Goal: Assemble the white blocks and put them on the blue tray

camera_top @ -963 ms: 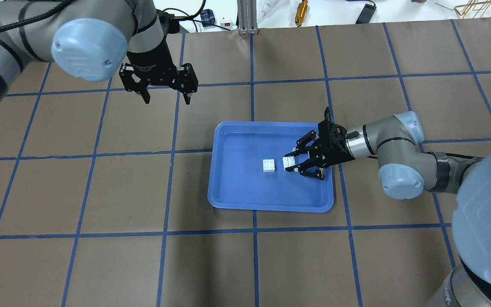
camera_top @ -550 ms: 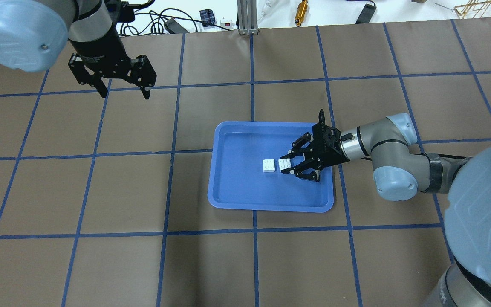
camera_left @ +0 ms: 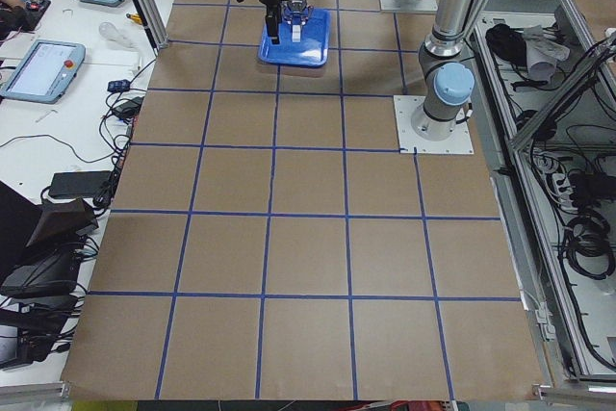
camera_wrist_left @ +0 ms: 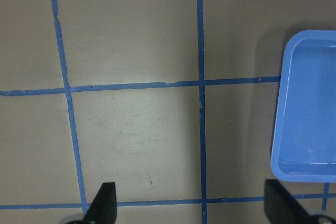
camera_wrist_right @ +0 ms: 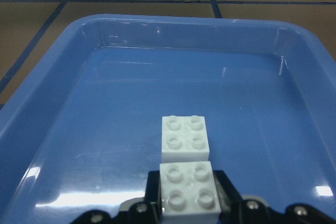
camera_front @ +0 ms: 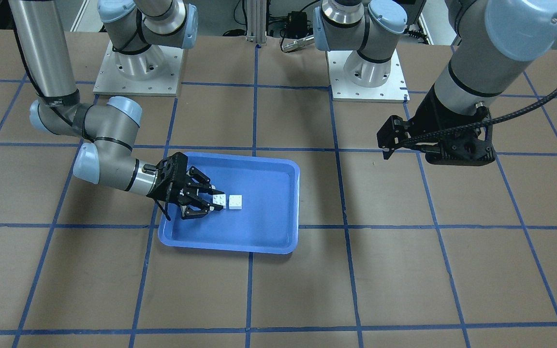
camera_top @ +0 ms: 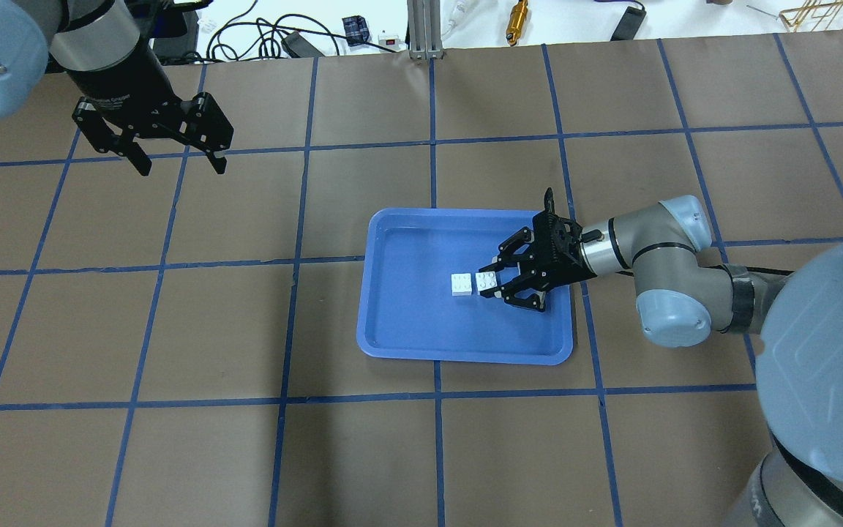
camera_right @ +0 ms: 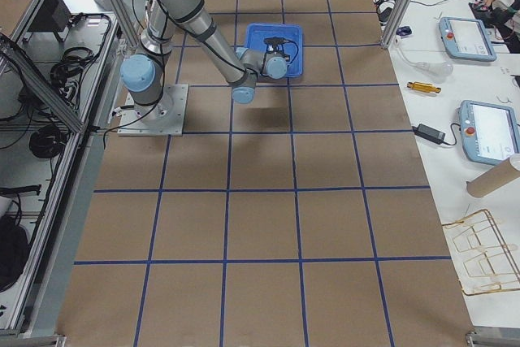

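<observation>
The blue tray (camera_top: 421, 329) lies mid-table. One white block (camera_top: 461, 284) rests on its floor, studs up. My right gripper (camera_top: 489, 279) reaches in low from the tray's right side and is shut on the second white block (camera_top: 486, 280), held studs up right beside the first. In the right wrist view the held block (camera_wrist_right: 189, 187) sits against the near side of the free block (camera_wrist_right: 185, 139). Both also show in the front view, held (camera_front: 219, 199) and free (camera_front: 235, 202). My left gripper (camera_top: 182, 170) is open and empty, high over the table's far left, away from the tray (camera_wrist_left: 310, 103).
Cables, a brass part (camera_top: 515, 22) and a wire rack (camera_top: 824, 15) lie on the white bench beyond the table's far edge. The two arm bases (camera_front: 138, 67) (camera_front: 368, 72) stand on the robot's side. Blue tape lines grid the brown table.
My left arm has swung left, away from the tray, its gripper still open. My right gripper has carried its white block left until it is right beside the free block.
</observation>
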`<state>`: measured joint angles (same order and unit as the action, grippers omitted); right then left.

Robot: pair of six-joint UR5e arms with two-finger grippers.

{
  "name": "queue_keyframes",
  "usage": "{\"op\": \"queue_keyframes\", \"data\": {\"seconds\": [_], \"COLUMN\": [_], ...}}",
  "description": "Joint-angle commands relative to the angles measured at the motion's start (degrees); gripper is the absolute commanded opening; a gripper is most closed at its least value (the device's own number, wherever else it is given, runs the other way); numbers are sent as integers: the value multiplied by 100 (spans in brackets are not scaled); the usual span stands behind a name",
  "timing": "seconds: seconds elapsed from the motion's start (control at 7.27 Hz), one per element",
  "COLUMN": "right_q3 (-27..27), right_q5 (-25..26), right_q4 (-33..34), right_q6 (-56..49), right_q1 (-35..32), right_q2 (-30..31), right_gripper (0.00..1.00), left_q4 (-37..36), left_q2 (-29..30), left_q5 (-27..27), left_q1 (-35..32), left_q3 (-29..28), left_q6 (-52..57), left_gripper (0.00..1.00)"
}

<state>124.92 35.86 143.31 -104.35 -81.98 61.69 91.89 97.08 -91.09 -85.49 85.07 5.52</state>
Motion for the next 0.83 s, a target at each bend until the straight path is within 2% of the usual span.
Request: {"op": "queue_keyframes", "data": {"seconds": [0.0,0.69], "right_q3": [15,6], "right_q5": [0,0], "right_q4": [21,30], "right_q6": [20,73], "right_q1": [-11,-81], "right_q2": [-8,-17], "right_gripper": [0,0], "left_q4": [4,4], "left_q2": [-40,-120], "left_q5": [47,91], "left_q1": [49,-12], "left_q3": [-25,10], "left_q6": [2,2], "left_gripper": [100,100]}}
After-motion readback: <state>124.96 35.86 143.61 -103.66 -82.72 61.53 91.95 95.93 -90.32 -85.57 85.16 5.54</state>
